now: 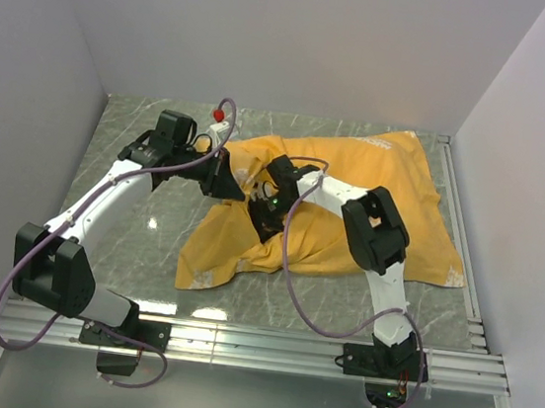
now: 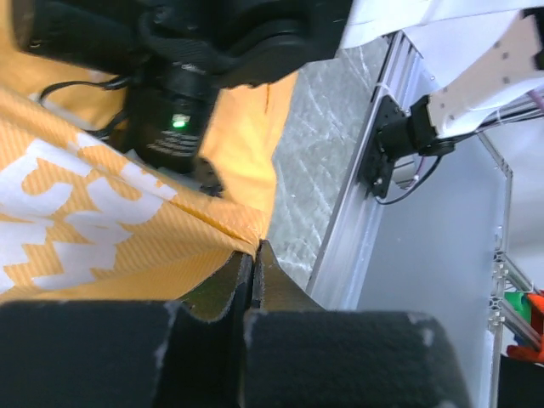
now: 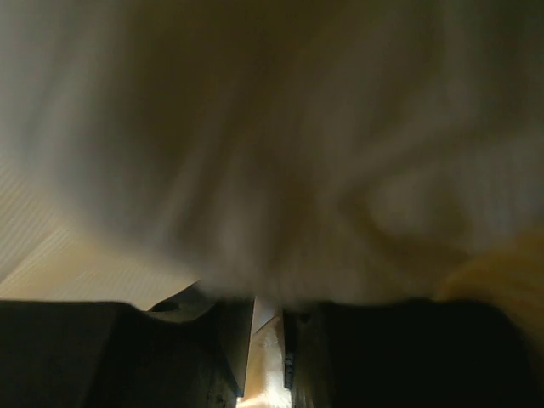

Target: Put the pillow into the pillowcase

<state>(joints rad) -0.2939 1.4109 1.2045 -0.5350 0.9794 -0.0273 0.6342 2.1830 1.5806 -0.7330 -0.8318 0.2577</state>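
Note:
The pillowcase (image 1: pixel 384 188) lies spread over the marble table, orange-yellow side out with pale prints. My left gripper (image 1: pixel 233 181) is at its left edge, and in the left wrist view this gripper (image 2: pixel 255 251) is shut on the hem of the pillowcase (image 2: pixel 102 229). My right gripper (image 1: pixel 264 208) is pushed in among the folds beside it. In the right wrist view blurred grey-brown folds of cloth fill most of the frame against the right gripper (image 3: pixel 270 306). Its jaws stand a narrow gap apart, and a grip is not visible.
Aluminium rails run along the near edge (image 1: pixel 286 340) and the right side (image 1: pixel 461 227) of the table. White walls close in the left, back and right. The right arm's wrist (image 2: pixel 174 127) sits close in front of my left gripper.

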